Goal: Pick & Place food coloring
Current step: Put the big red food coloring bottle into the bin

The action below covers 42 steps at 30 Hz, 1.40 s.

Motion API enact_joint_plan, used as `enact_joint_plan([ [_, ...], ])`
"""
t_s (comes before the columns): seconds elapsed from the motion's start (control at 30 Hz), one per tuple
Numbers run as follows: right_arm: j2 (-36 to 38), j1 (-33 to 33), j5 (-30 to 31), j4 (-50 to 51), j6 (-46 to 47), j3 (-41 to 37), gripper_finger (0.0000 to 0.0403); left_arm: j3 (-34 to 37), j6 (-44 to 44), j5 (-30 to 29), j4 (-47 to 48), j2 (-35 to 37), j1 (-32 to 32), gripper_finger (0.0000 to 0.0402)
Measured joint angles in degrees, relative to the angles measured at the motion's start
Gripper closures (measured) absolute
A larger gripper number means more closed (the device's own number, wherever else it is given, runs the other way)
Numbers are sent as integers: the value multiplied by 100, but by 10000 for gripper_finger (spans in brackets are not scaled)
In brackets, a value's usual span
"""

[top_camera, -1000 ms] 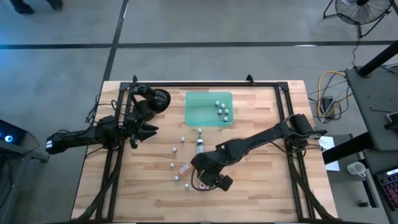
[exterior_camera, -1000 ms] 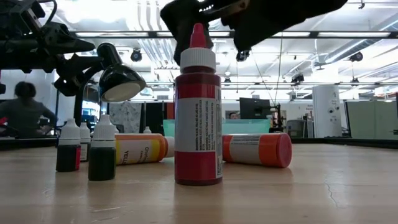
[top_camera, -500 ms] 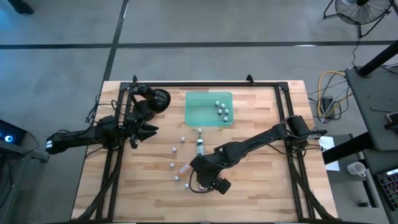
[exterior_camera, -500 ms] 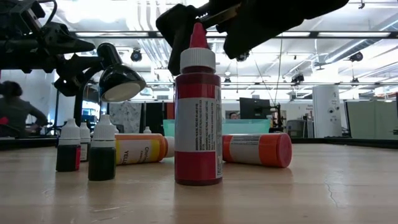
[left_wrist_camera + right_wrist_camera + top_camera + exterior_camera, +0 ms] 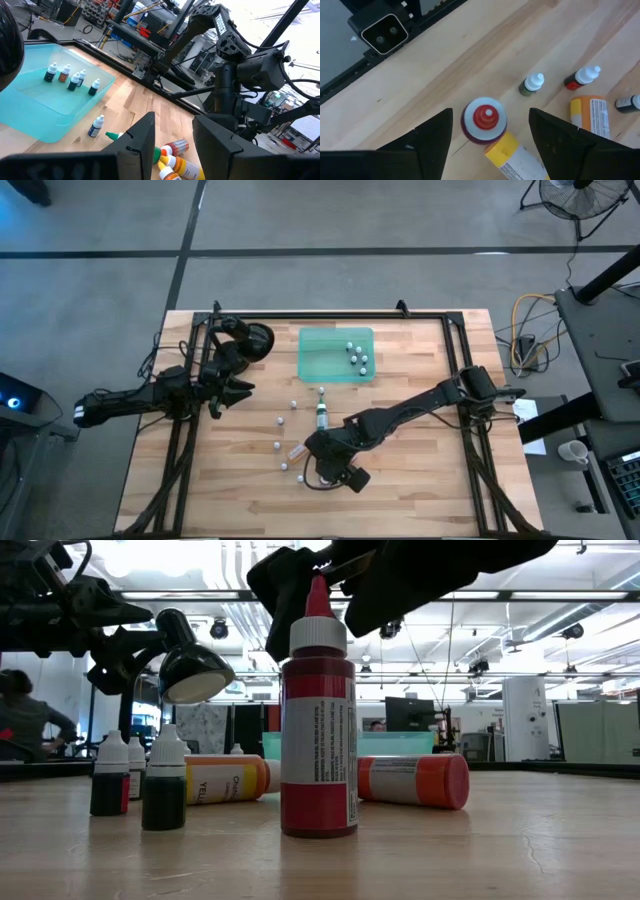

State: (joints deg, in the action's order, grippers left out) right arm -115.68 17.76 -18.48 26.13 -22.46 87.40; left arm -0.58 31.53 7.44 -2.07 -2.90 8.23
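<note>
Directly above the upright red bottle point(image 5: 484, 121), the right end effector point(image 5: 487, 137) hovers released, fingers spread

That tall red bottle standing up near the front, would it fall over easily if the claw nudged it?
Probably. The red bottle is tall and narrow on a small base, so a sideways nudge near its pointed cap could tip it. Being round, it would likely roll, like the orange bottle lying behind. The open right gripper hangs above it.

Both arms point(image 5: 410, 412) matte black w/ jointed links, black cables; flat, wedge-shaped dark fingers point(image 5: 434, 142); white lettering on far arm.
</note>
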Motion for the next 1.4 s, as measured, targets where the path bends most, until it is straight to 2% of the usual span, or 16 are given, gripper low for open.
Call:
enact_joint_plan([
  [1.0, -68, 50, -94, -139, 567, -18, 171, 0, 0, -2, 0, -2, -4, 296],
  [1.4, -68, 49, 50, -140, 492, -11, 214, 2, -2, 0, 0, -2, -4, 296],
])
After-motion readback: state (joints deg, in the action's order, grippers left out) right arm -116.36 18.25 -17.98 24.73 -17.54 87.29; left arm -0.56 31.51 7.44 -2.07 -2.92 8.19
